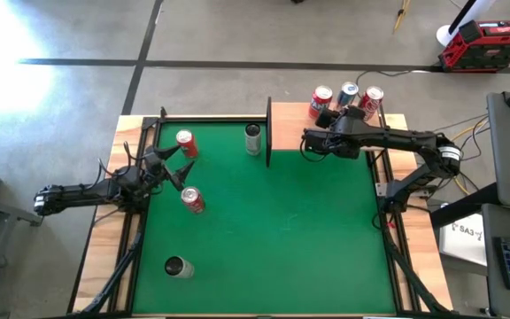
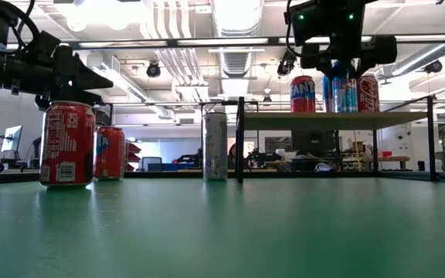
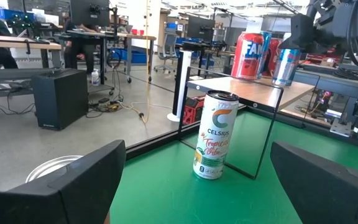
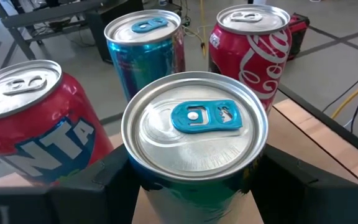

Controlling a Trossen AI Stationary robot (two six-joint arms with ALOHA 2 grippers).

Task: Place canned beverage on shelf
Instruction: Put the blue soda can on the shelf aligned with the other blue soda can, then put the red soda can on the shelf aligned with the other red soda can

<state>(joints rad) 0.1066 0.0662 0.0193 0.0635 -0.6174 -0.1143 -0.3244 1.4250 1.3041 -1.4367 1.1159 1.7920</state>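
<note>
The shelf (image 1: 295, 120) is a light-wood board with black rails at the table's far side. On it stand a red Fanta can (image 1: 321, 97), a blue can (image 1: 348, 92) and a red Coca-Cola can (image 1: 372, 99). My right gripper (image 1: 328, 116) is over the board, shut on a teal-tabbed can (image 4: 194, 134) just in front of those three. My left gripper (image 1: 173, 168) is open and empty at the table's left, between two upright red cans (image 1: 186, 143) (image 1: 193, 199). A tall Celsius can (image 3: 216, 134) stands on the green mat beside the shelf's left rail. My right gripper pinches the teal-tabbed can between its two fingers (image 4: 107, 177), on opposite sides of the wall just below the top rim (image 4: 135, 177). The fingers come slanting down from above and from the table's near side. The can stands upright, its base level with the shelf board (image 2: 342, 108).
A further can (image 1: 177, 266) stands on the green mat (image 1: 282, 230) near the front left. Black rails run along the table's left and right sides. A red toolbox sits on the floor beyond the table. The mat's middle and right hold no objects.
</note>
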